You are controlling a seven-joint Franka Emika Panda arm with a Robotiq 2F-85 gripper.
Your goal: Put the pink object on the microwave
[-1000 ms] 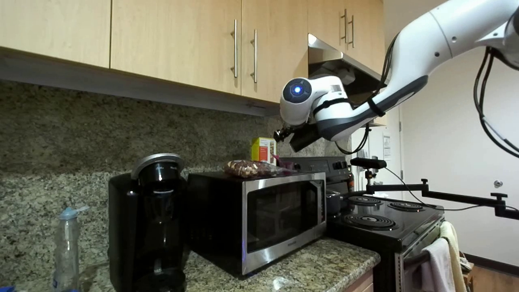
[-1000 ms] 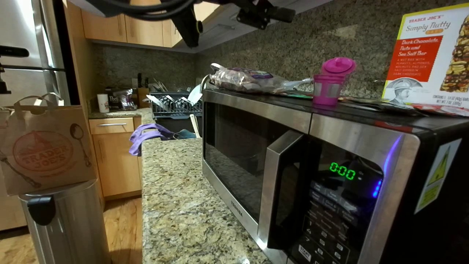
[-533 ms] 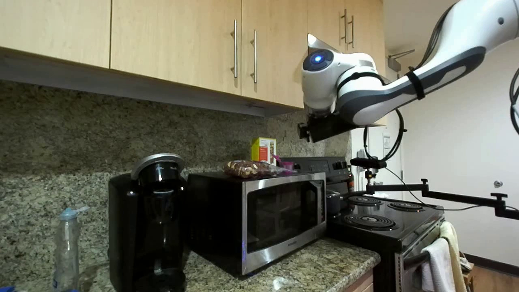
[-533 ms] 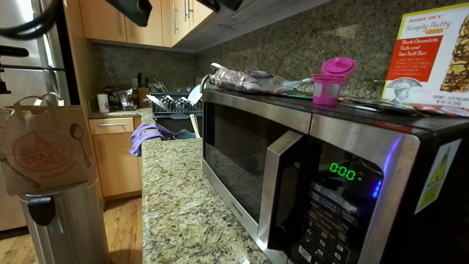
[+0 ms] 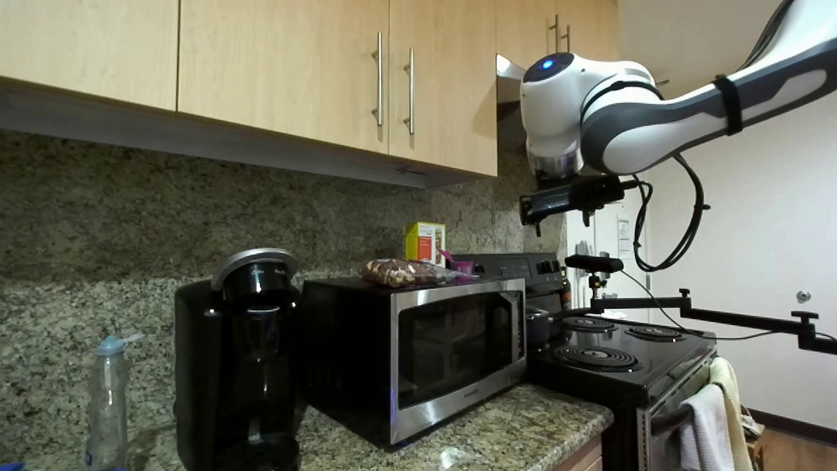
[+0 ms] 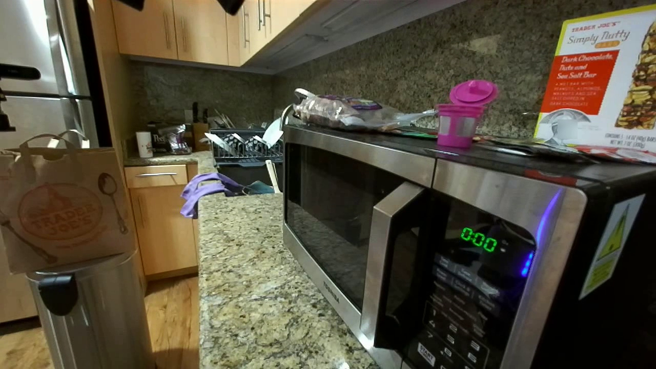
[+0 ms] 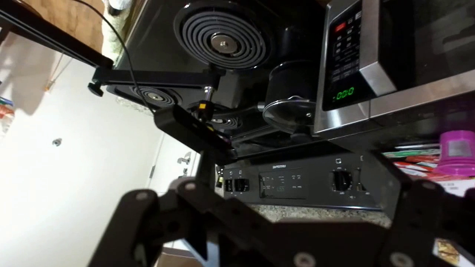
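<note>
The gripper (image 7: pixel 291 167) hangs with its fingers wide apart, nothing between them. Beyond it, well apart, the pink cup (image 6: pixel 460 121) stands upright on the microwave (image 6: pixel 441 215), near the top's front edge; placement appears complete, perhaps only retreat left.

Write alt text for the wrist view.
A robot's open, empty fingers spread across the bottom, in front of a black stove with a pot on it. At right, a pink cup stands on a silver microwave; the scene appears upside down.

The pink cup (image 6: pixel 459 123) stands upright, open, on the silver microwave (image 6: pixel 446 220).
</note>
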